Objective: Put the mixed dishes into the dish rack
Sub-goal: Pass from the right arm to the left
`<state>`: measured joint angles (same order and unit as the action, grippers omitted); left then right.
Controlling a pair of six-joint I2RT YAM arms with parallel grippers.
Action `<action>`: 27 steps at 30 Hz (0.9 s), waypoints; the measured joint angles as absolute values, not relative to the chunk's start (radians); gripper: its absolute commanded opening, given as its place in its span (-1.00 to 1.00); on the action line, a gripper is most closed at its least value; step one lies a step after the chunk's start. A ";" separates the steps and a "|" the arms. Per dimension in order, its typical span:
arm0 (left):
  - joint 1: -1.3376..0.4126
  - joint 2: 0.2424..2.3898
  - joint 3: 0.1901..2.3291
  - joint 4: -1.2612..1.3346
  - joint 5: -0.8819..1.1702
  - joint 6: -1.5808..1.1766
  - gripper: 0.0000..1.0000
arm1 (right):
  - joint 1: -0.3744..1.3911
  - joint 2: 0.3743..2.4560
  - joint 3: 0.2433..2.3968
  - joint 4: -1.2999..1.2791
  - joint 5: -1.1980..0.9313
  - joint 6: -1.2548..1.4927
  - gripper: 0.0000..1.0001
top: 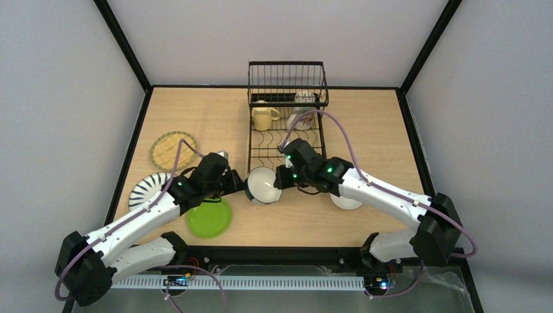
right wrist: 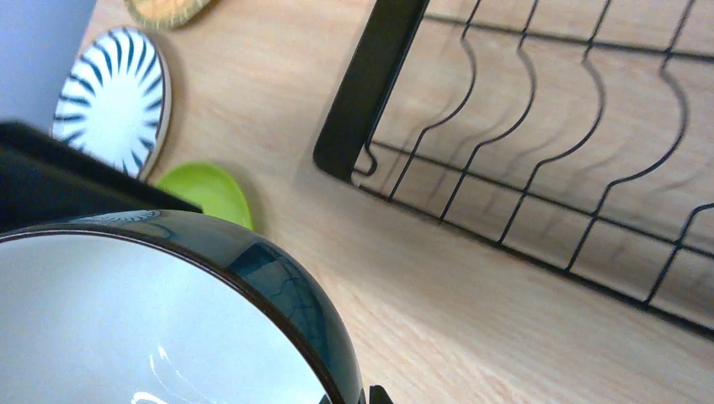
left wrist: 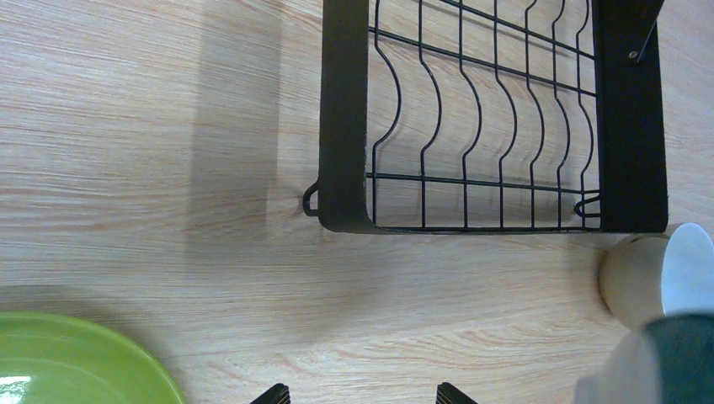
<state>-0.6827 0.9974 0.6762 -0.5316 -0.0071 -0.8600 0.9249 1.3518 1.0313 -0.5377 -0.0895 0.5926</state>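
Note:
The black wire dish rack [top: 287,111] stands at the back middle, and a pale yellow mug [top: 263,117] sits inside it. My right gripper [top: 279,179] is shut on the rim of a bowl [top: 263,185], blue outside and white inside, held tilted just in front of the rack. In the right wrist view that bowl [right wrist: 151,320] fills the lower left, with one fingertip [right wrist: 377,396] against its rim. My left gripper [top: 236,182] is just left of the bowl, open. Only bare wood lies between its fingertips [left wrist: 274,394].
On the left lie a lime green plate [top: 209,217], a blue-striped white plate [top: 147,189] and a tan woven-look plate [top: 173,150]. A white bowl [top: 345,201] is partly under my right arm. Another white dish [top: 301,119] sits in the rack beside the mug.

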 measured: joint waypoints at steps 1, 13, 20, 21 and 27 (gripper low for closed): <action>-0.683 0.995 0.677 -0.532 -0.007 -0.860 0.98 | 0.909 1.345 1.032 -0.529 -0.089 0.595 -1.00; -0.683 0.982 0.687 -0.528 -0.007 -0.860 0.98 | 0.861 1.353 1.047 -0.508 0.090 0.560 -1.00; -0.683 0.987 0.695 -0.523 0.003 -0.861 0.98 | 0.859 1.429 1.148 -0.511 0.315 0.446 -1.00; -0.683 0.991 0.703 -0.523 0.004 -0.861 0.98 | 0.859 1.440 1.159 -0.510 0.346 0.428 -1.00; -0.683 1.035 0.770 -0.493 0.019 -0.861 0.98 | 0.859 1.500 1.182 -0.508 0.530 0.340 -1.00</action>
<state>-0.6827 1.0351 0.7696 -0.4934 0.0193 -0.8612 0.8585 1.4998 1.1820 -0.5076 0.5301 0.3401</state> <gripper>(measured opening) 0.989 0.069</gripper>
